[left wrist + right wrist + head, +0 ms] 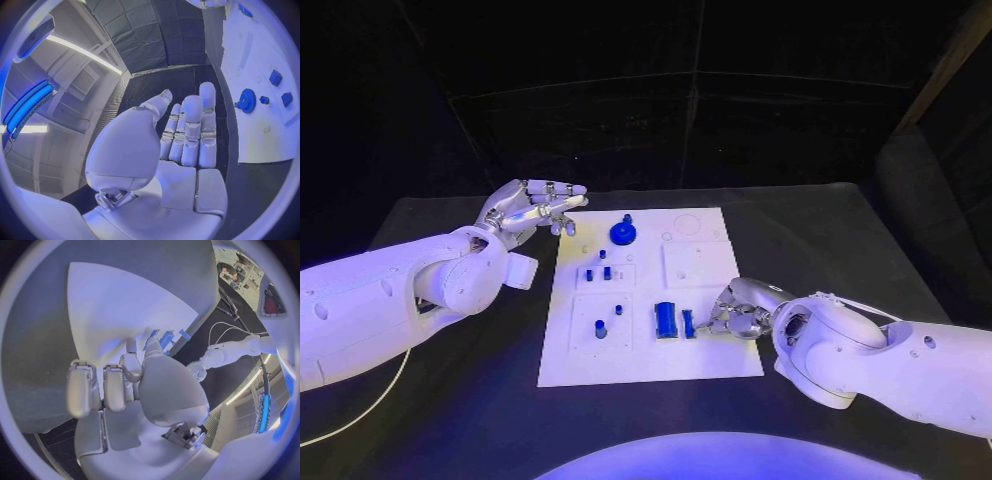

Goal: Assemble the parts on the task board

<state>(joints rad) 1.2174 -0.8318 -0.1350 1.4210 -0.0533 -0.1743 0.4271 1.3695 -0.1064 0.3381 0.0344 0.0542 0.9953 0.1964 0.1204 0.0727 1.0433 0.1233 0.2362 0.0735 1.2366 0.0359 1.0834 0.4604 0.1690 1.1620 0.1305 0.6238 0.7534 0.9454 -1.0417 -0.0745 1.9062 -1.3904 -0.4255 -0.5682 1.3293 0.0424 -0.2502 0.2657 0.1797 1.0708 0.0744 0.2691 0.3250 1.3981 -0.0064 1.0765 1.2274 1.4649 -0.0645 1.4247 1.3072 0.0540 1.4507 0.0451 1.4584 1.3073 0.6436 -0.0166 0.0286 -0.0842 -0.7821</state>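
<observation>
The robot's white left arm lies nearest the camera in the head view, reaching in from the left over the black table. Its silver left hand hovers just off the far-left corner of the white rectangular task board, palm sideways, fingers stretched toward the board and holding nothing. In the left wrist view the fingers lie straight and close side by side, with the thumb a little apart.

On the board, moving rightwards, small blue pegs stand in the raised square plates of the left column, with two more lower down. A round blue toothed gear with a knob sits near the far edge, close to the left hand's fingertips; the left wrist view shows it too. Toward the near right part of the board lie a blue rectangular block and a thin blue bar just beside it.

The silver right hand hovers at the board's right edge, its fingers curled down and reaching towards the thin bar. Whether they touch or pinch it, I cannot tell. In the right wrist view two fingers are bent in, and another points toward the blue pieces. The white right arm enters from the right.
</observation>
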